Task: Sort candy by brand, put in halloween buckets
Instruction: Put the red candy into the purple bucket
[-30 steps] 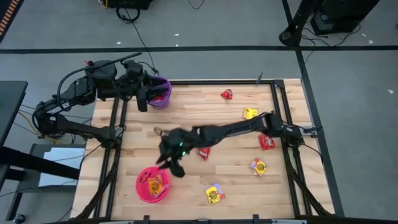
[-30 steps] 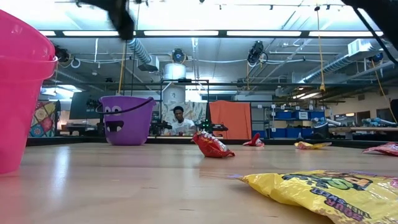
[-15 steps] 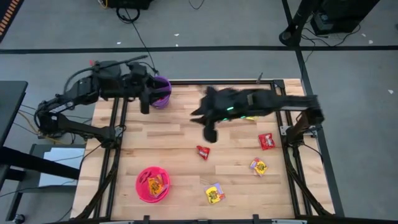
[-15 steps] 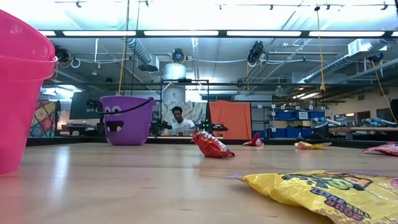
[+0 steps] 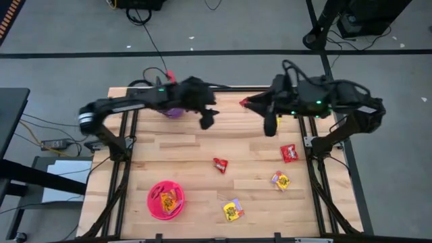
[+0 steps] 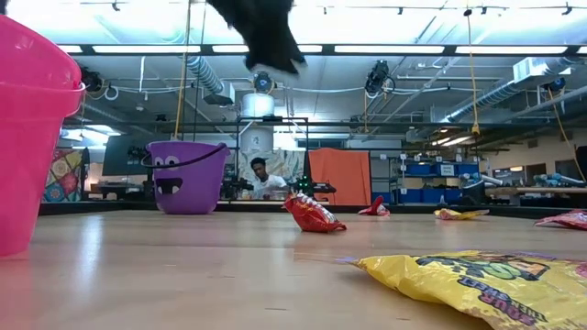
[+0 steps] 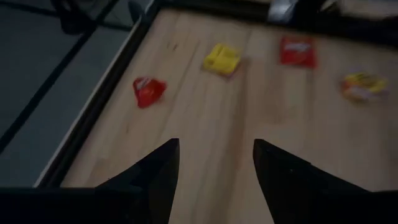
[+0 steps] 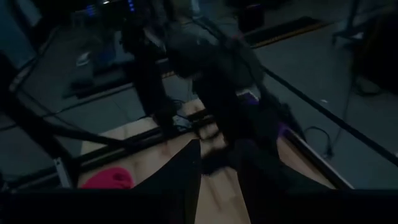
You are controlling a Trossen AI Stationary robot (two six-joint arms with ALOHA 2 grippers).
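My left gripper (image 5: 208, 120) hangs open and empty over the table's far middle, just right of the purple bucket (image 5: 174, 111), which its arm partly hides; it also shows in the low view (image 6: 266, 37). My right gripper (image 5: 270, 125) is open and empty above the far right part, near a red candy (image 5: 245, 102). The pink bucket (image 5: 166, 200) stands near the near-left corner with candy inside. Loose packets lie flat: red candy (image 5: 219, 164), red candy, red candy (image 5: 289, 154), yellow candy (image 5: 280, 180), yellow candy, yellow candy (image 5: 233, 210). The left wrist view shows a red packet (image 7: 148, 90) and a yellow packet (image 7: 222, 59) ahead of the fingers.
Black frame rails run along the table's left edge (image 5: 125, 169) and right edge (image 5: 312, 169). In the low view the purple bucket (image 6: 188, 176) stands far back, the pink bucket (image 6: 27, 137) close at left, and a person sits in the room beyond. Bare wood lies between the buckets.
My right gripper has swung from beside the pink bucket up and across toward the table's far right. My left gripper has moved from over the purple bucket toward the right, out over the far middle. The packets and buckets have stayed put.
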